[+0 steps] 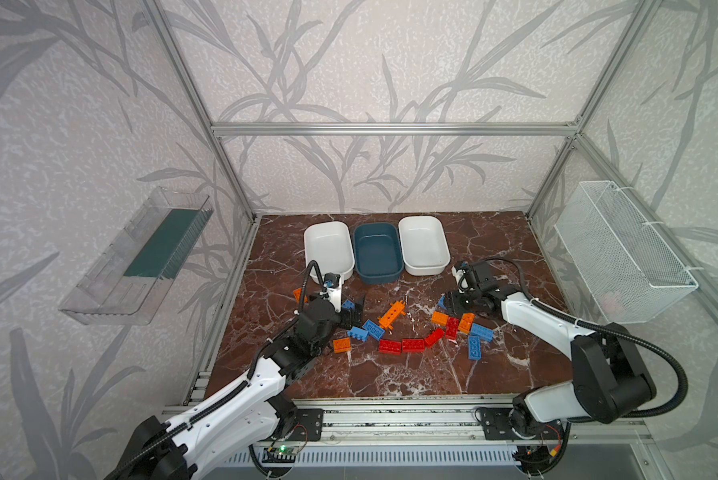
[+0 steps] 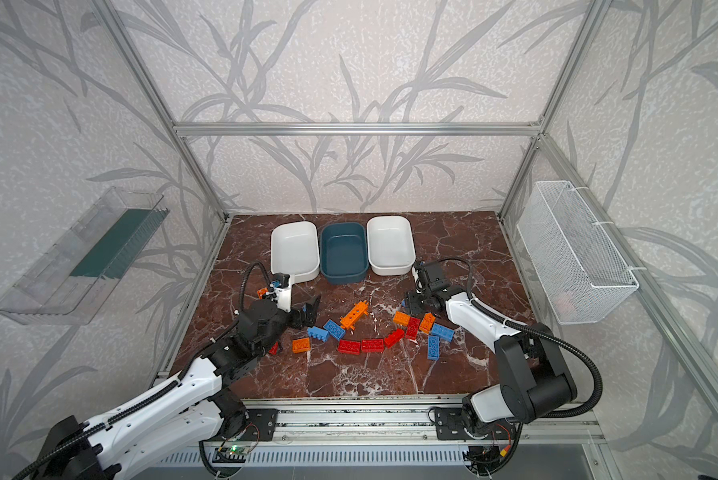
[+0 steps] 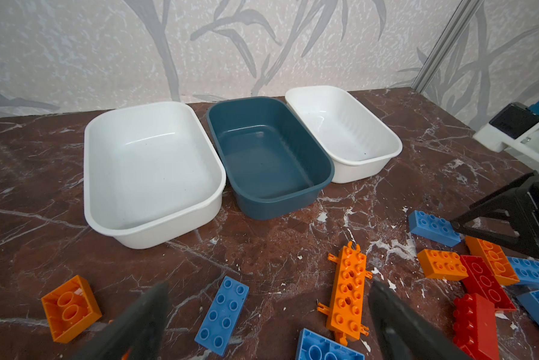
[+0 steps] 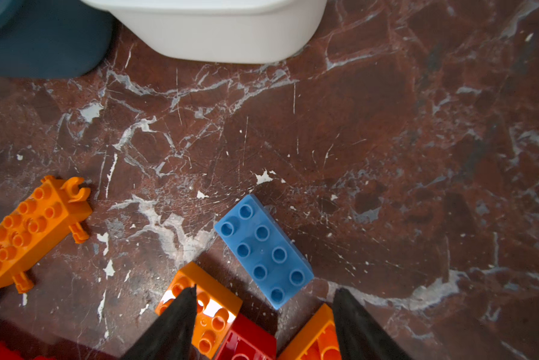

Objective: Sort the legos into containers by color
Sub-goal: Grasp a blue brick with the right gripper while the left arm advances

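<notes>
Three empty containers stand in a row at the back: a white tub (image 1: 329, 249), a teal tub (image 1: 377, 253) and a second white tub (image 1: 423, 245). Red, orange and blue legos lie scattered in front of them, among them the long orange piece (image 1: 391, 312) and two red bricks (image 1: 402, 345). My left gripper (image 1: 355, 313) (image 3: 269, 286) hangs open over the pile's left end, above a blue brick (image 3: 223, 314). At the pile's right end my right gripper (image 1: 450, 305) (image 4: 266, 290) has its jaws apart. The near end of another blue brick (image 4: 263, 249) lies between its fingertips, untouched.
A white wire basket (image 1: 623, 249) hangs on the right wall and a clear plastic tray (image 1: 141, 253) on the left wall. Aluminium frame posts border the marble table (image 1: 390, 382). An orange brick (image 1: 300, 294) lies apart, behind my left wrist.
</notes>
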You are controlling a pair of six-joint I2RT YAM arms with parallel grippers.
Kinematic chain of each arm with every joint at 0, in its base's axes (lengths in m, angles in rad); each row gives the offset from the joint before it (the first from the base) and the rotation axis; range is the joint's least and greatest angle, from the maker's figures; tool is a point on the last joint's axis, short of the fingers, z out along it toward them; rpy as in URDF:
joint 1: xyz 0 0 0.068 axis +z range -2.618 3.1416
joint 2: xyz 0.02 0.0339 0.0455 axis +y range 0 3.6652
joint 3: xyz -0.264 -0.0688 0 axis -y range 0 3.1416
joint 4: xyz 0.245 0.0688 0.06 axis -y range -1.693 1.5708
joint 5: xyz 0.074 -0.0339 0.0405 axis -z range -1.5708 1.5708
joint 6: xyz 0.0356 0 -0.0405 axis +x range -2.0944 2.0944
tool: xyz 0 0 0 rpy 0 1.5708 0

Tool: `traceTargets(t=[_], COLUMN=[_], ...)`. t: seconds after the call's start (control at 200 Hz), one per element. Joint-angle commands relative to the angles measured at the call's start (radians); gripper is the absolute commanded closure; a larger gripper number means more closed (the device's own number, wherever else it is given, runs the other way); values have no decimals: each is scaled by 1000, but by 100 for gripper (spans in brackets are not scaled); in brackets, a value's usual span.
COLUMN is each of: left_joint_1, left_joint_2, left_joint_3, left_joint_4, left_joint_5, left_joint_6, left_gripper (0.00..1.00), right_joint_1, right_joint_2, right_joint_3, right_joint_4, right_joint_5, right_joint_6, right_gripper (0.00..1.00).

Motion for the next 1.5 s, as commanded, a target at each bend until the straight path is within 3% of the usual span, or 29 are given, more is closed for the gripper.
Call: traceTargets(t=[0.0,0.69,1.12,1.355,1.495], left_joint_1=[-4,-6,-6,-6,-5], left_joint_2=[8,7,-12,-33,-23], left_joint_3=[-4,-1,1,-1,6], left_joint_4=[-13,-25,-41,-47,-47], left_joint_5=[-14,-43,-44,-47,-39], left_joint_6=[-3,12,8,8,0], left_gripper=[2,1,1,1,1], right_joint_1=[4,3,3,4,4], right_joint_2=[38,230,314,311,288], right_joint_3=[51,189,236,241,263], right_joint_4=[-32,-123,-190,-209,-255], right_joint_5=[-18,-54,-50,-13,20], right_joint_6=[-26,-73,-53,-46,-39], right_gripper=[33,38,50,75,79])
